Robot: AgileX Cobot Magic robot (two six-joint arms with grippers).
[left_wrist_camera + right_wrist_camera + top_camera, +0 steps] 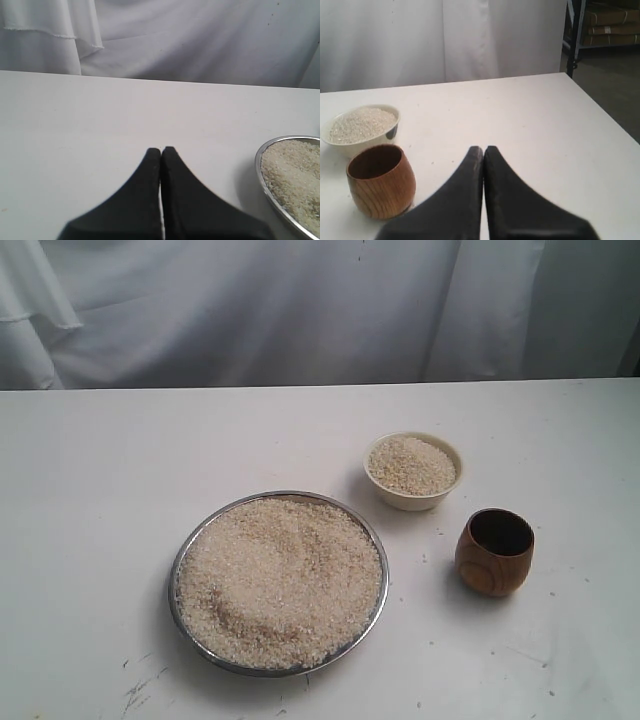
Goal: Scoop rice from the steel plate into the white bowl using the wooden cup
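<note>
From the exterior view, the cup [494, 558] stands upright on the table [100, 480], just beside the bowl [412, 500] and a little apart from the plate [176, 585]. It is rounded and handleless, of glossy reddish-brown wood with grain rings, and dark inside. I judge it light and stiff, but the polish and the bulging belly could let it slip. I would pinch the rim, one finger inside and one outside, rather than squeeze the curve. The rice [280, 580] covers the plate in a loose beige layer, and the bowl is already heaped near its rim. The grains should pour freely, and I expect they would scatter at any tilt or jolt. Neither of my hands shows in this view. In the left wrist view, my left hand [161, 150] is clenched with its fingers pressed together on nothing, above bare table. The plate's shiny rim [260, 175] and some rice [295, 175] sit off to one side, near but not touching. In the right wrist view, my right hand [483, 149] is likewise clenched and empty. The cup [382, 187] is close beside it and looks empty, and the cream bowl [335, 146] stands just behind the cup. From here the cup's thin lip looks easy to take once the fingers part, and its smooth wall looks less so.
</note>
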